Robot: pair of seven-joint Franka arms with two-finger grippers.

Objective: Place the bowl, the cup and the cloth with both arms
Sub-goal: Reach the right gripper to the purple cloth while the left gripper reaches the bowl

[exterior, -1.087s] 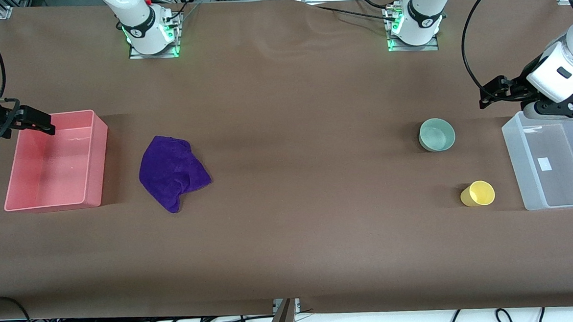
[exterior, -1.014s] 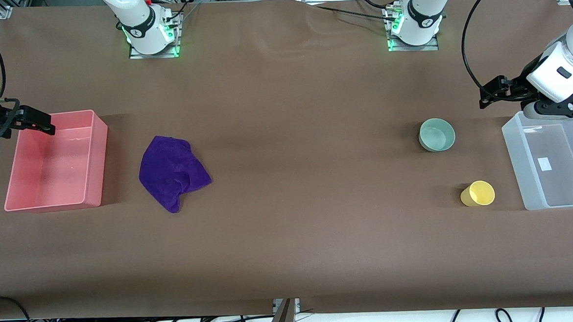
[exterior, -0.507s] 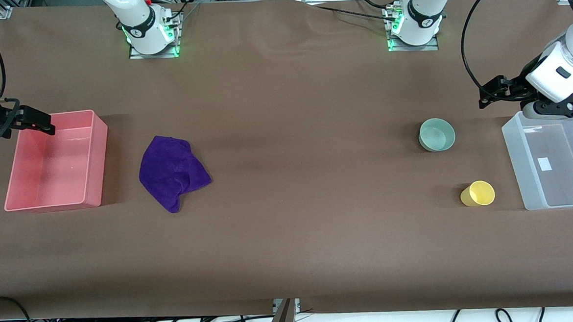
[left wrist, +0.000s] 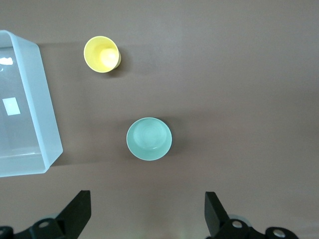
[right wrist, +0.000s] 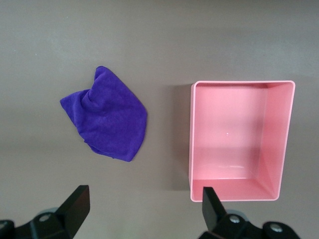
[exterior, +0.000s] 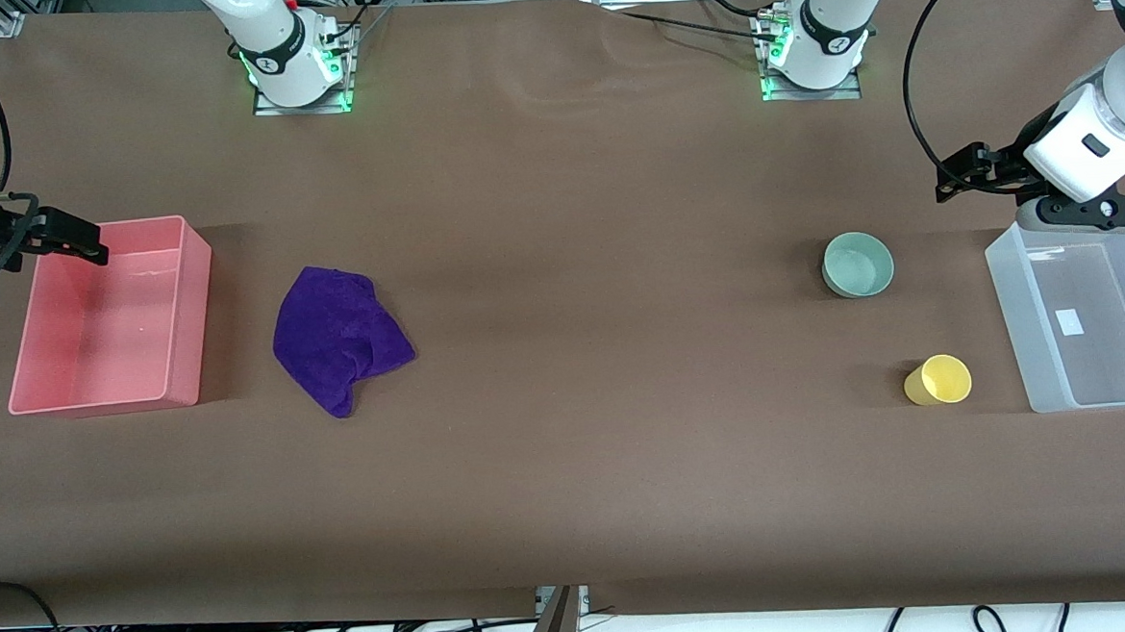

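over the table (exterior: 571, 470) ends, left gripper (left wrist: 147, 219) & right gripper (right wrist: 142, 216) are held high w/ jaws apart, so bowl (exterior: 857, 264), cup (exterior: 938, 380), cloth (exterior: 340, 337) are kept in view pre-grasp.

Left hand (exterior: 958, 177) up over tabletop (exterior: 595, 208), beside clear bin (exterior: 1083, 327); bowl (exterior: 857, 264) and cup (exterior: 938, 380) near it. Right hand (exterior: 72, 241) over pink bin (exterior: 105, 316) edge, cloth (exterior: 337, 337) nearby.

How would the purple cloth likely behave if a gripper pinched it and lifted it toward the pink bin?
The cloth lies crumpled with soft folds and an irregular outline, so it would probably hang limp and drape rather than hold shape. Its fuzzy surface suggests decent grip, little slipping. Being wide, a trailing edge might drag on the table or catch the rim of the pink bin.
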